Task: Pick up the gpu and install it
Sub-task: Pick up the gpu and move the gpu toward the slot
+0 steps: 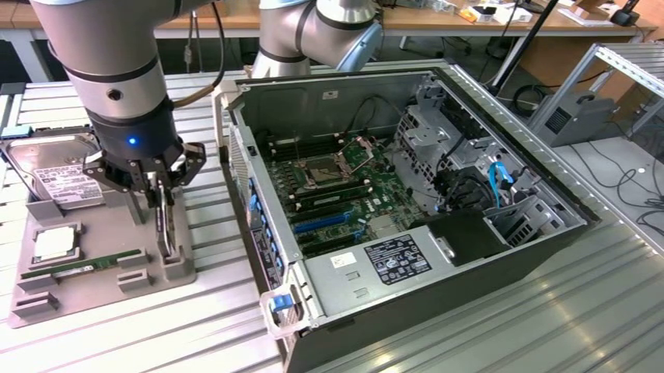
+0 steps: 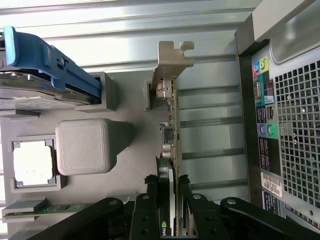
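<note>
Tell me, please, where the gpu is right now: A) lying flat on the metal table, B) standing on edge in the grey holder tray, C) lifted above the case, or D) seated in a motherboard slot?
B: the gpu stands on edge in the grey holder tray, with the fingers closed on its two faces.
</note>
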Robot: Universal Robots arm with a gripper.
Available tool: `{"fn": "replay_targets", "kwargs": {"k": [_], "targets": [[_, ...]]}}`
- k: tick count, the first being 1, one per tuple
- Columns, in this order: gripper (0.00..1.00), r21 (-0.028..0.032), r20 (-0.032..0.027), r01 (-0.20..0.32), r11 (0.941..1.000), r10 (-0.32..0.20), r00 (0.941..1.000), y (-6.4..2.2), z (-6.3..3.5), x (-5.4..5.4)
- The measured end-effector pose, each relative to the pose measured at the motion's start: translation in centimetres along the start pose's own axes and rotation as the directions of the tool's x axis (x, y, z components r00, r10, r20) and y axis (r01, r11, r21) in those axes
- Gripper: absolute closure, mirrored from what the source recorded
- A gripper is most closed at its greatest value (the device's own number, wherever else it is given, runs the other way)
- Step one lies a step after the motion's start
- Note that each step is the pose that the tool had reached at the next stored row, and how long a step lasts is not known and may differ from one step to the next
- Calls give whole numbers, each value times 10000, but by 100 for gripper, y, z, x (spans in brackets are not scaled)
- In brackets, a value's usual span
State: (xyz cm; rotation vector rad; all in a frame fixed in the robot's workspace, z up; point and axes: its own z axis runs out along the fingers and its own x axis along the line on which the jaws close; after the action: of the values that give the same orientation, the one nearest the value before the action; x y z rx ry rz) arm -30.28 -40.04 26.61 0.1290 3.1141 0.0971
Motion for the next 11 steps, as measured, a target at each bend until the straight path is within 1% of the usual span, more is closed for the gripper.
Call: {"fn": "replay_targets", "kwargs": {"k": [11], "targets": [[73,-27,-2,-1,10000,1,10000,2,-35,-1]]}}
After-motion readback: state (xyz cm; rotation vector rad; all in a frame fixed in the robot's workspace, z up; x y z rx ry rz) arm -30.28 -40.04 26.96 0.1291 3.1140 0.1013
